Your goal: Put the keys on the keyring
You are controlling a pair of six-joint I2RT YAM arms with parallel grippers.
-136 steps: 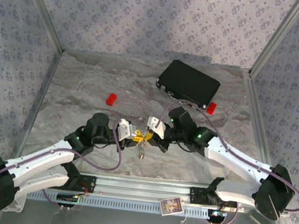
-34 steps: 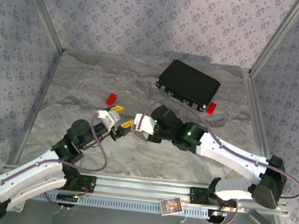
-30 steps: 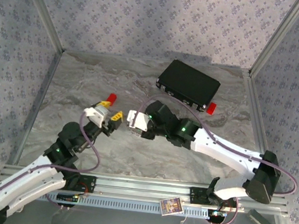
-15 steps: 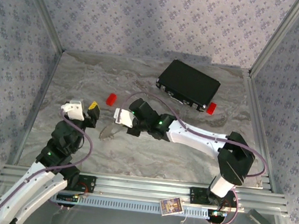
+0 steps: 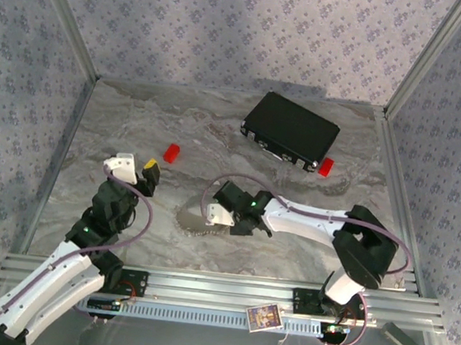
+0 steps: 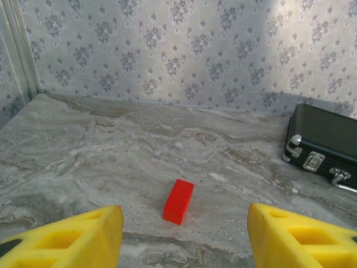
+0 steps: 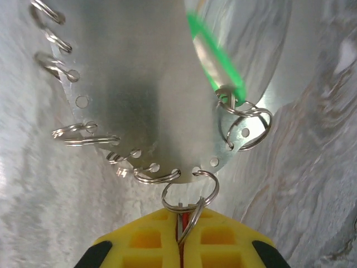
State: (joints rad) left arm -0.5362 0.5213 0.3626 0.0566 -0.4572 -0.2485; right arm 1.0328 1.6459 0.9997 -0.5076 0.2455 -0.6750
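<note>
The keyring [image 7: 150, 84] is a flat silvery metal plate with holes round its rim and several split rings hooked through them. It lies on the table as a grey oval [image 5: 194, 218]. My right gripper [image 7: 188, 234] is shut at the plate's edge, pinching a split ring [image 7: 189, 192] and a thin red key [image 7: 182, 221] between its yellow fingers. A blurred green key [image 7: 215, 61] hangs from another ring on the right. My left gripper [image 6: 184, 240] is open with nothing in it, off to the left [image 5: 139, 170], apart from the keyring.
A red block [image 6: 179, 201] [image 5: 172, 152] lies just ahead of the left gripper. A black case [image 5: 292, 130] sits at the back, with a second red block [image 5: 325, 167] by its right corner. Metal frame posts and patterned walls close in the table.
The right gripper has dragged the keyring down and to the right, towards the near edge. The left arm, earlier close to the right one, has drawn back left and stands open.
</note>
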